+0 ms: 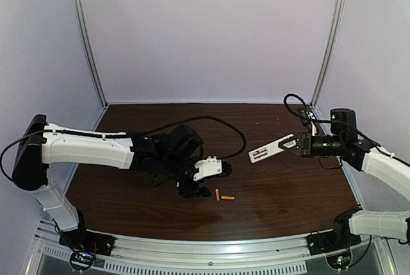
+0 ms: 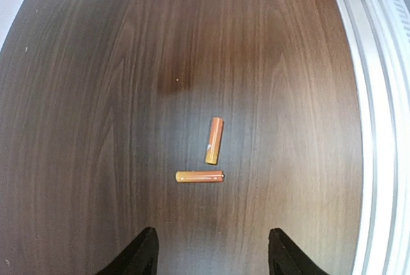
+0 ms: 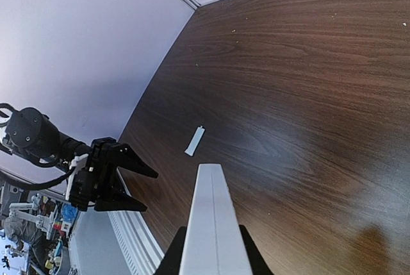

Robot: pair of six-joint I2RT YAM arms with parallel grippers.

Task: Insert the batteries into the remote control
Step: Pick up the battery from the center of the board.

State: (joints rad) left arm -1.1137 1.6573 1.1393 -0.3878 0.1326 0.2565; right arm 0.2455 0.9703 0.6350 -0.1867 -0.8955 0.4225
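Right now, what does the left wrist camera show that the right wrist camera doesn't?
Only the left wrist view shows the batteries, two orange cells on the table ahead of the open left gripper. Only the right wrist view shows the small white cover plate and the right gripper shut on the remote control. Both show the table, left gripper and remote control.

Two orange batteries [image 1: 218,194] on table [image 1: 289,188]

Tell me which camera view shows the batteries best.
The left wrist view: both batteries lie large and sharp on the table, just ahead of the open left pincer. The top external view shows them only as tiny orange specks; the right wrist view does not show them.
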